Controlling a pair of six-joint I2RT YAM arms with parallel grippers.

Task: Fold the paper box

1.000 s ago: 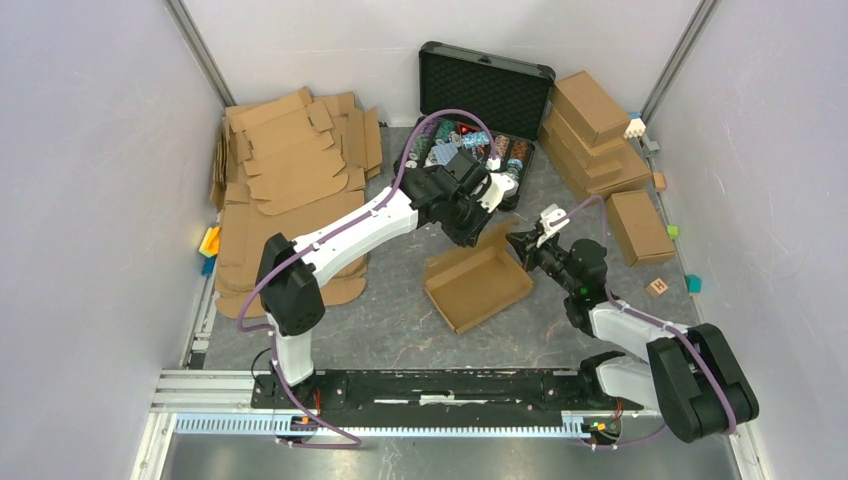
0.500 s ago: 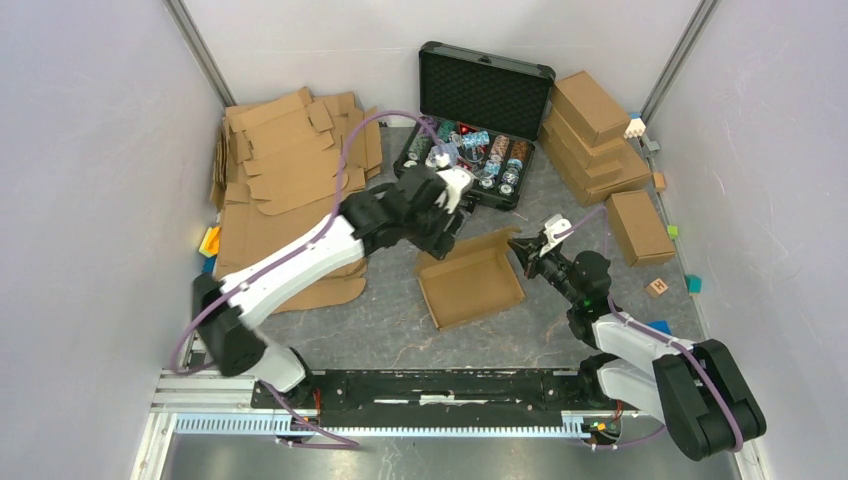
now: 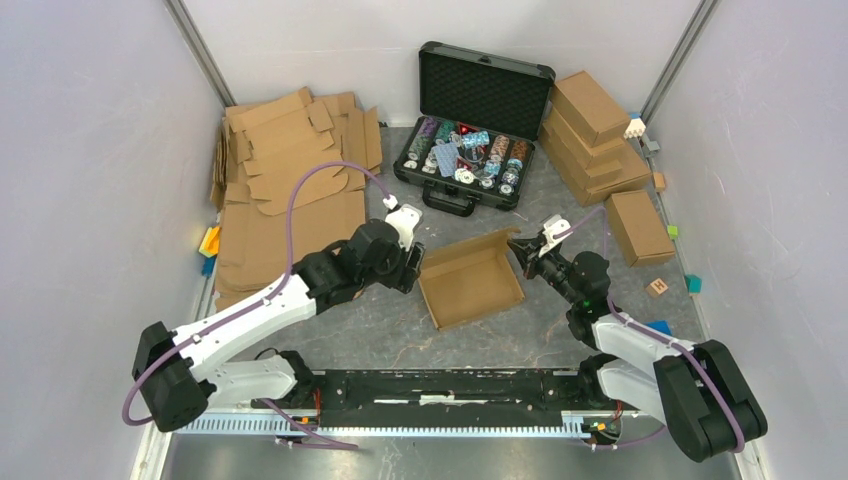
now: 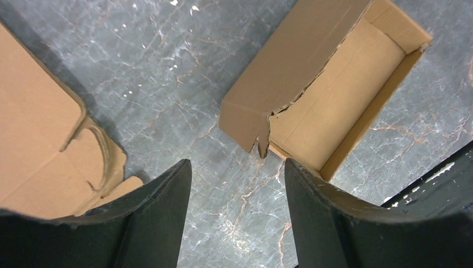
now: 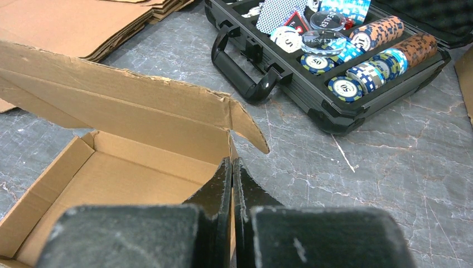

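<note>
Open-topped paper box [image 3: 470, 285] lies on the tabletop [image 3: 380, 335] between both arms; left gripper [image 4: 237, 167] is spread and empty just beside its left wall, and right gripper [image 5: 231, 164] is clamped closed at its right wall.

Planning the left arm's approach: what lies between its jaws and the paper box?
Only bare table between the left gripper and the paper box; the left wrist view shows it.

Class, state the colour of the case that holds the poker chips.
The case is black; it shows best in the top external view.
</note>
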